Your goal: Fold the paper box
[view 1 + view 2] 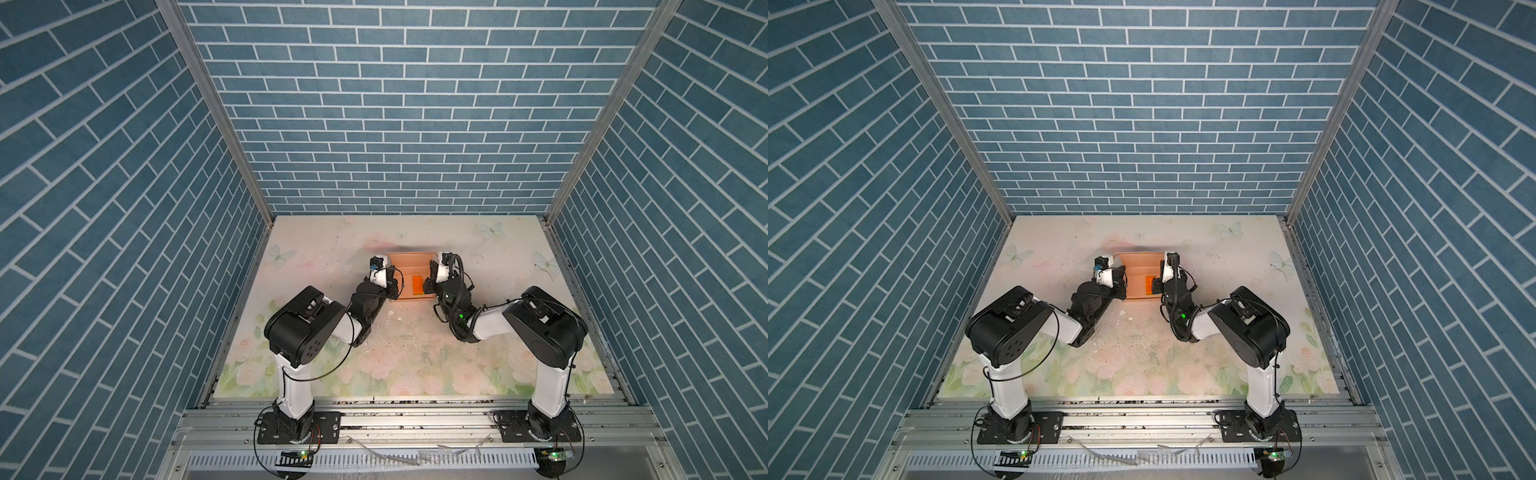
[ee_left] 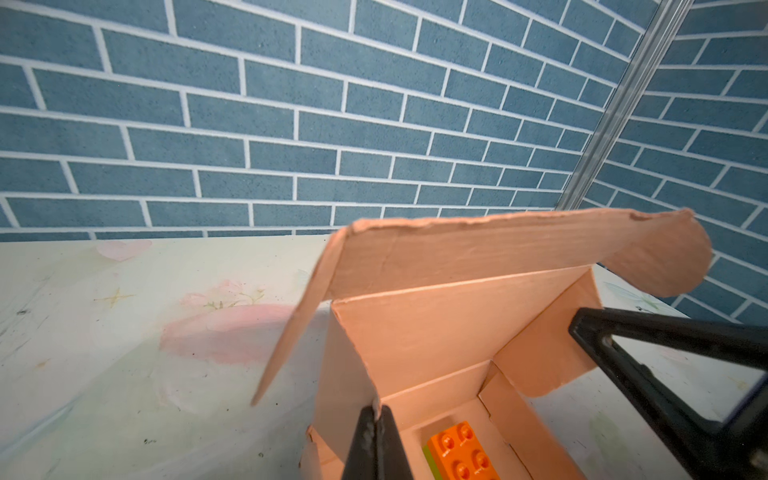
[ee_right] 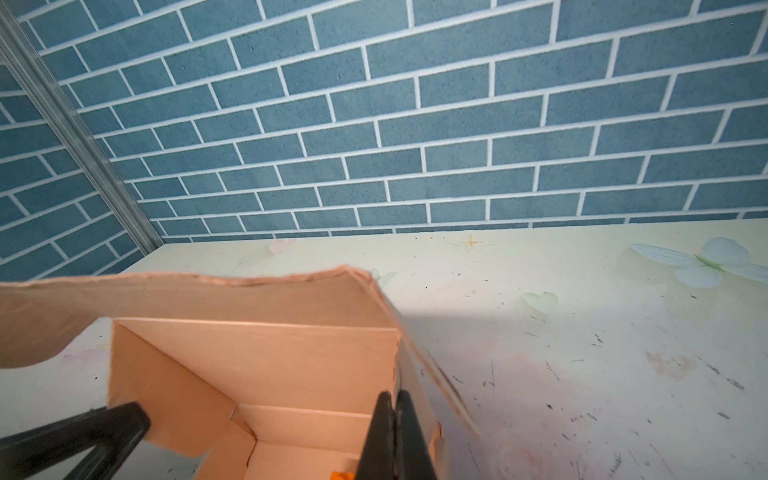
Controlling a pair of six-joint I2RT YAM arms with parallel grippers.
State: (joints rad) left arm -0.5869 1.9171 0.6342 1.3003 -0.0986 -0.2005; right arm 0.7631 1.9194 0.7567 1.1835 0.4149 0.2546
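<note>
The peach-tan paper box (image 1: 409,266) (image 1: 1139,266) stands open toward the back of the table's middle, its lid flap (image 2: 478,249) raised at the far side. An orange studded brick (image 1: 416,286) (image 2: 461,453) lies on its floor. My left gripper (image 1: 394,287) (image 2: 377,410) is shut on the top edge of the box's left wall. Across from it, my right gripper (image 1: 428,284) (image 3: 394,397) is shut on the right wall's edge. The box (image 3: 257,357) shows from inside in the right wrist view, and each wrist view catches the opposite gripper's black fingers.
Blue brick-pattern walls close in the back and both sides. Small white scraps (image 1: 392,318) lie on the flowered table (image 1: 415,365) just in front of the box. An aluminium rail (image 1: 415,419) with both arm bases runs along the front edge.
</note>
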